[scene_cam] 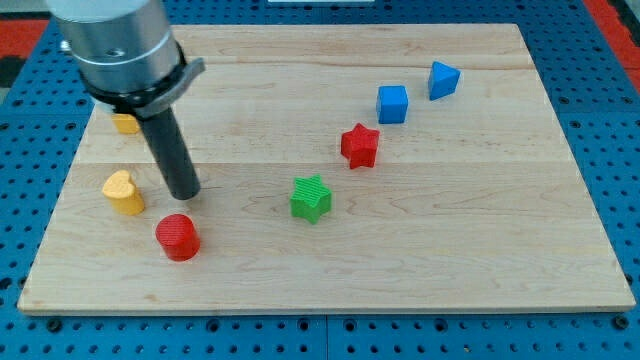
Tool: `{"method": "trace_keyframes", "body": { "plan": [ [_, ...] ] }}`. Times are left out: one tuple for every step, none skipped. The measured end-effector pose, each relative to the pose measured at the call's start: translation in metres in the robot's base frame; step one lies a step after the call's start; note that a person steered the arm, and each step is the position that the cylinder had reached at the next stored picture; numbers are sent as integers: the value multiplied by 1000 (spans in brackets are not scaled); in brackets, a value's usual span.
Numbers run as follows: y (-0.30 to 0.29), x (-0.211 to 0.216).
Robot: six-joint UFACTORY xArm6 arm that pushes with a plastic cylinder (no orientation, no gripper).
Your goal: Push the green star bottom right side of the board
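Here my tip (185, 192), with no pincer to judge, rests well left of the green star (311, 198), just above the red cylinder (178, 237).

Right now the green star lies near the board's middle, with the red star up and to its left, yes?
Not quite. In the camera view the red star sits up and to the right of the green star, not the left. The green star does lie near the middle of the board.

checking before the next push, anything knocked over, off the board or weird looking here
Nothing stands out. All blocks sit flat on the wooden board: green star near the middle, red star, blue cube, blue triangular block, red cylinder, yellow heart. Another yellow block is partly hidden behind the rod. My tip stands left of the green star.
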State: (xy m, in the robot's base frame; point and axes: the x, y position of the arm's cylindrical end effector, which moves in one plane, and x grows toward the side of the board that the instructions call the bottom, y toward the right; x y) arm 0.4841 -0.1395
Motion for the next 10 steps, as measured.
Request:
{"method": "trace_keyframes", "body": {
  "plan": [
    [34, 13],
    [55, 22],
    [113, 6],
    [116, 6],
    [163, 6],
    [146, 9],
    [152, -17],
    [186, 10],
    [203, 11],
    [112, 1]
  ]
}}
